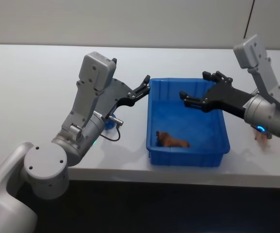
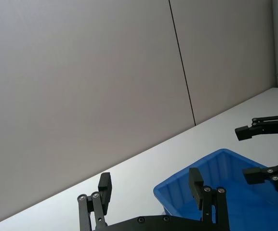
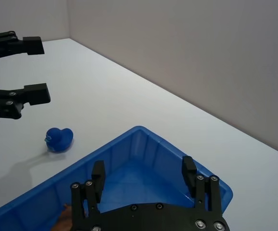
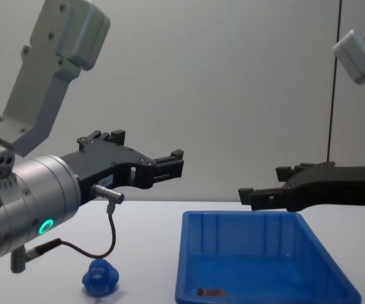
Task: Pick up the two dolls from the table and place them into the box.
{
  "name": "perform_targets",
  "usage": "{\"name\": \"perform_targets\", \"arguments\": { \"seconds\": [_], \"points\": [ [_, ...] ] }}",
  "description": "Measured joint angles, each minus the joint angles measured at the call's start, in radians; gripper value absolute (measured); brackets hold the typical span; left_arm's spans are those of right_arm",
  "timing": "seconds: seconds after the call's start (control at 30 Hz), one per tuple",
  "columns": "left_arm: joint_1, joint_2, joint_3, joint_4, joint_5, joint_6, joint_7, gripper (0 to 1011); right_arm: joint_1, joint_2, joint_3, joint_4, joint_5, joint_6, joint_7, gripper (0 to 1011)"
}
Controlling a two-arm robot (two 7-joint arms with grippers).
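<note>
While brownish doll [image 1: 172, 141] lies in box [image 1: 188, 158], blue doll [image 3: 59, 139] on table [image 1: 33, 97]

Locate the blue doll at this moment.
In the chest view, the blue doll sits on the table on the robot's left, beside the box and outside it.

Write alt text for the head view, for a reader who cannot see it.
A blue box on a white table holds the pig doll near its front left corner. The left gripper and right gripper hang open near its far end. The blue doll lies on the table, partly behind the left arm.
</note>
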Motion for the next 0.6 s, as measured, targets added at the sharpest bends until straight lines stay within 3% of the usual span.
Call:
{"name": "perform_targets", "arguments": {
  "seconds": [0.1,0.23,0.6],
  "points": [
    [0.000,0.000,0.000,0.000,0.000,0.000,0.000,1001,0.001,0.000,0.000,0.002,0.001,-0.002,-0.017,1001],
    [0.000,0.000,0.000,0.000,0.000,0.000,0.000,1001,-0.007,0.005,0.005,-0.006,0.012,-0.005,-0.047,1001],
    [0.000,0.000,0.000,0.000,0.000,0.000,0.000,1001,-0.091,0.062,0.047,-0.077,0.086,0.007,-0.161,1001]
  ]
}}
